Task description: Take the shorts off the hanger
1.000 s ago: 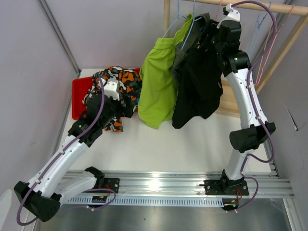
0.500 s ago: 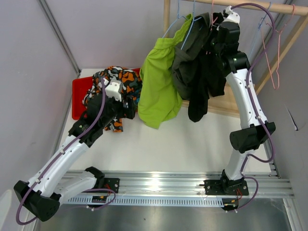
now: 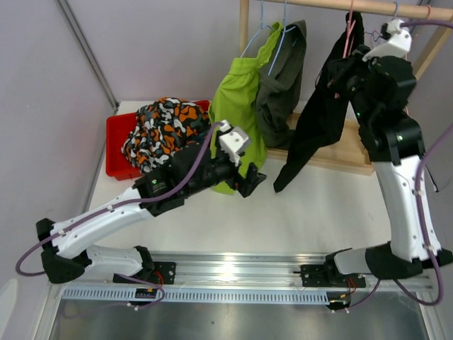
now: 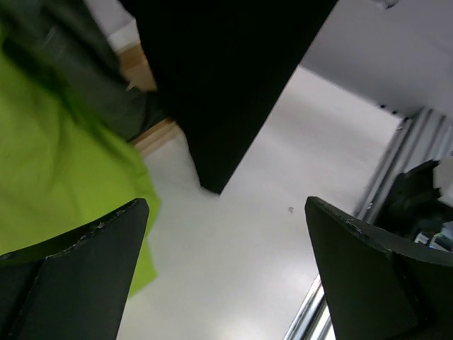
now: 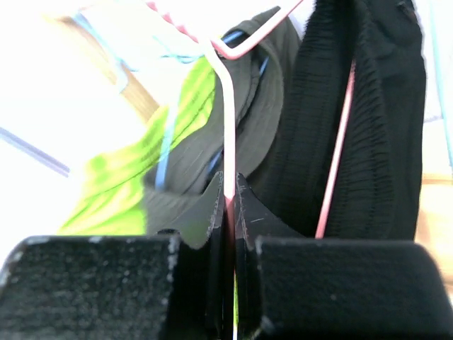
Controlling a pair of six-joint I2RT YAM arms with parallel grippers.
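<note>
Where the smooth white tabletop (image 3: 311, 212) meets its far edge, soft lime green shorts (image 3: 237, 106), crumpled grey-olive shorts (image 3: 279, 85) and limp black shorts (image 3: 318, 120) hang from a wooden rail (image 3: 318, 6). Patterned shorts (image 3: 166, 124) lie heaped in a red bin (image 3: 117, 142) at the far left corner. The right fingers (image 5: 244, 227) pinch a thin pink wire hanger (image 5: 228, 106) beside the black pair's ribbed waistband. The left fingers (image 4: 85, 269) are spread wide.

Looks like a robot lab. Left arm (image 3: 120, 212) and right arm (image 3: 403, 191) bolted to a metal rail (image 3: 233, 269) at 6 o'clock. White table (image 3: 297, 212), plain grey walls (image 3: 42, 85), wooden rack (image 3: 245, 25) at 12 o'clock, red bin (image 3: 115, 145) at 10 o'clock.
</note>
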